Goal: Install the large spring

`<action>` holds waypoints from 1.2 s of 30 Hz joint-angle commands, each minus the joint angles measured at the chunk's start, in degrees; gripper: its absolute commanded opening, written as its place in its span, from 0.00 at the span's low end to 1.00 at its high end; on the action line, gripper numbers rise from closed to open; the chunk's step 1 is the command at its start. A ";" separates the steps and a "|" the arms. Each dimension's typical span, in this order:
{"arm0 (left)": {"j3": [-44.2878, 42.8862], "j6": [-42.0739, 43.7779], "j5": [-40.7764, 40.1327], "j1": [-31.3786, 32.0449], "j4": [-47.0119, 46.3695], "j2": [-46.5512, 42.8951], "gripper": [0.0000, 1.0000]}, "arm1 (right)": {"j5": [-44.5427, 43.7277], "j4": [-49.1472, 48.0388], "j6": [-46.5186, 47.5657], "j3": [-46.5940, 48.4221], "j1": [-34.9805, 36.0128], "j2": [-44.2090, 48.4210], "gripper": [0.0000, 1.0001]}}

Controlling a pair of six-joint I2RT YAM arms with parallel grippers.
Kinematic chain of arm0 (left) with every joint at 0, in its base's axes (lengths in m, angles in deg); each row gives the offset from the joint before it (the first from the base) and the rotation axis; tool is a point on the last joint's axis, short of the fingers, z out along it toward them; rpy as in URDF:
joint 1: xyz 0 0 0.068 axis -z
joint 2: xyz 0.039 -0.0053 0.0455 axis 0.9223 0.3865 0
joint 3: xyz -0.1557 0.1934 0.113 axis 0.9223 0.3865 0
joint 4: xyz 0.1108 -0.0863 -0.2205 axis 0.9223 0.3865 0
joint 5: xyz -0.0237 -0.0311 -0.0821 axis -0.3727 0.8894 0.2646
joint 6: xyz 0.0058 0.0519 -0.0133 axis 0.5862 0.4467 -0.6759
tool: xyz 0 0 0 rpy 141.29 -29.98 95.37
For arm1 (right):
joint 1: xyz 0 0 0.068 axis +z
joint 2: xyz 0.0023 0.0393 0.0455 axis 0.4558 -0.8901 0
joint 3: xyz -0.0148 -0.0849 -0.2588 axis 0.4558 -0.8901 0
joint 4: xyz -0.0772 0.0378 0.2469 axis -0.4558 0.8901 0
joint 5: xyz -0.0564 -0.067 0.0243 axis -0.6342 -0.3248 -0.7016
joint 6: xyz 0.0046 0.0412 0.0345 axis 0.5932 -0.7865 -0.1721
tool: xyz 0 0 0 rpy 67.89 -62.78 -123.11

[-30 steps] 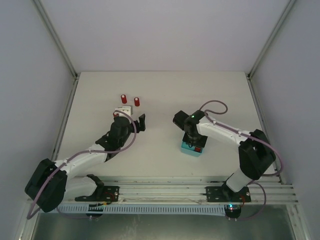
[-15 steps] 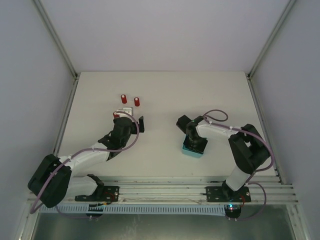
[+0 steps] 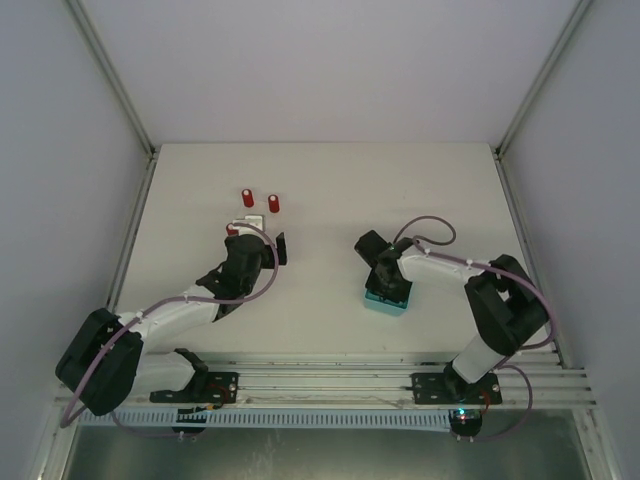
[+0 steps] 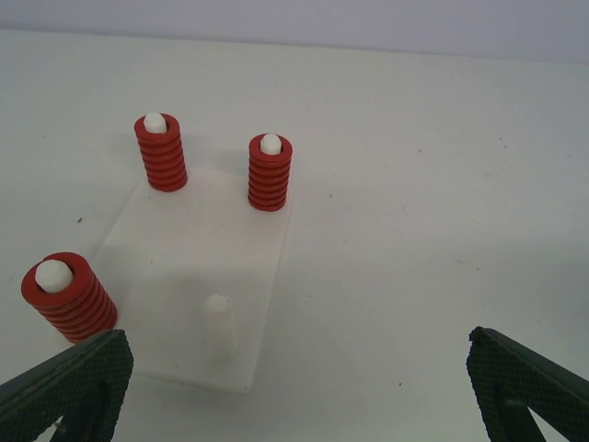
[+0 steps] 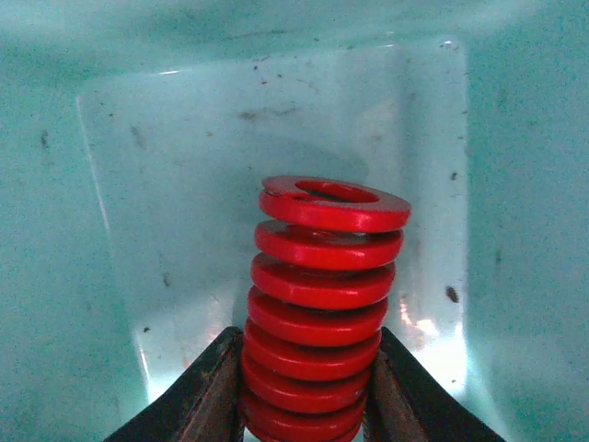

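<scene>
The right hand [image 5: 308, 410] is down inside the teal box [image 5: 175, 184], which stands on the desk [image 3: 330, 180] in front of the right arm. Its two fingers [image 5: 210, 391] are pressed against the lower coils of the large spring [image 5: 324, 295], one finger on each side, so this hand is pinching the spring. The spring is red and lies tilted, mostly on its side, between the fingers, with its open top ring toward the wrist camera. Its lower end is hidden, so I cannot tell whether it touches the bottom of the box. From the top camera, the right hand [image 3: 385, 275] covers the box [image 3: 384, 303] and the spring is not visible there.

The left hand [image 4: 294, 382] is spread wide and holds nothing. Only its two dark fingertips [image 4: 69, 387] show, at the bottom corners of the wrist view. It hangs over the near edge of a white plate [image 4: 193, 249], which lies flat on the desk to the left, well apart from the teal box. The plate carries four white pegs. Three of them each hold a smaller red spring: one at the far left corner [image 4: 161, 155], one at the far right corner [image 4: 270, 175], and one at the near left corner [image 4: 66, 299]. The fourth peg [image 4: 219, 322], at the near right, is bare. In the top view the left hand [image 3: 278, 250] is just beside the plate [image 3: 245, 222].
</scene>
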 commanded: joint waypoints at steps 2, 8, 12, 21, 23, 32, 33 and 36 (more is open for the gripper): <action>-1.92 0.33 -1.90 0.28 0.01 0.05 0.99 | -3.47 -1.79 4.75 -1.90 -0.21 4.86 0.17; -1.73 0.02 -2.47 0.29 -0.16 0.03 0.99 | -3.82 -2.00 8.47 -2.18 -0.28 6.84 0.14; -1.56 -0.33 -4.02 0.32 -0.17 -0.13 0.99 | -3.01 -2.58 10.89 -2.95 -0.14 8.60 0.12; -1.59 -2.93 -10.40 0.44 1.39 -2.25 0.99 | -2.90 -4.86 16.83 -6.31 -0.13 18.14 0.12; -1.35 -2.72 -10.93 0.44 1.25 -3.01 0.99 | -4.28 -4.19 17.98 -6.19 -0.12 19.92 0.12; -3.49 -8.94 -9.22 0.62 6.35 -5.25 0.99 | -2.02 -11.23 33.81 -4.82 0.45 26.17 0.11; -4.09 -8.26 -7.96 0.55 7.60 -4.97 0.99 | -1.37 -12.68 35.40 -4.91 0.50 26.94 0.11; -5.96 -8.64 -5.19 0.50 11.00 -4.54 0.99 | 1.29 -18.57 42.52 -6.23 0.80 29.70 0.11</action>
